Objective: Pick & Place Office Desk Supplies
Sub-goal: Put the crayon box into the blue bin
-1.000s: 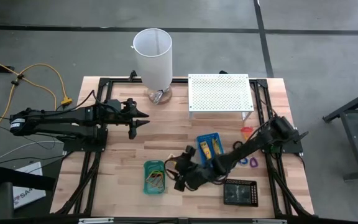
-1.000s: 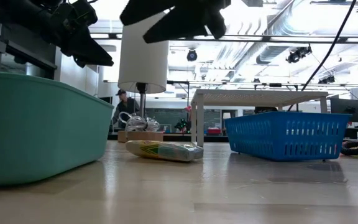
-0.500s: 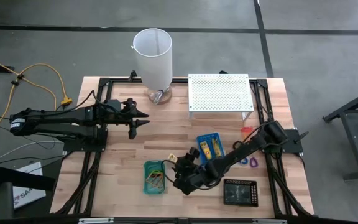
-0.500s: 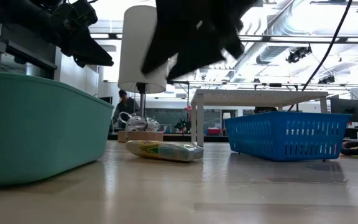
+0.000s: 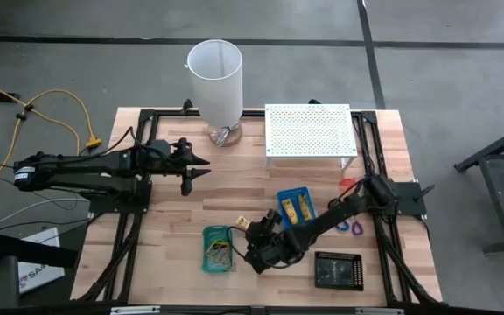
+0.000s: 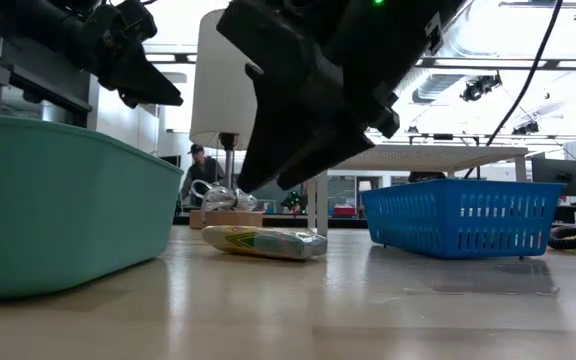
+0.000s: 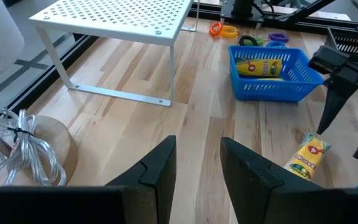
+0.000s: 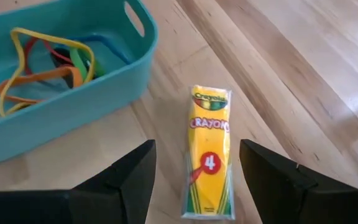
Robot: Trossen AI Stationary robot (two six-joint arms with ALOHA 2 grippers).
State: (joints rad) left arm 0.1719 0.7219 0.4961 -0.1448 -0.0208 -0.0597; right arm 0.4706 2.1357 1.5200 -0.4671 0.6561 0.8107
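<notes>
We take the teal-green rectangular plastic tray (image 5: 218,249) as our landmark. Just beside it, on the bare wooden table (image 5: 243,188), lies a small yellow oblong crayon packet (image 8: 209,151), flat on the boards and touching neither the tray nor any finger. Our right gripper (image 8: 194,186) hovers directly over that packet, its two dark fingers spread wide with the packet lying between them and nothing held. In the low view the same gripper (image 6: 268,180) hangs just above the packet (image 6: 264,241), still clear of it.

Inside the green tray we see a tangle of thin rubber-band loops (image 8: 48,62) in yellow, red, orange, green and blue. On the far side of the packet from the tray stands a blue mesh plastic basket (image 5: 294,207) holding two more yellow packets (image 7: 260,65). Beyond that basket, farther from the tray, small coloured loops (image 5: 350,227) lie loose on the wood.

Our left gripper (image 5: 201,167) waits well apart from the tray, near the tall white cylinder (image 5: 216,83), its fingers parted and empty.
</notes>
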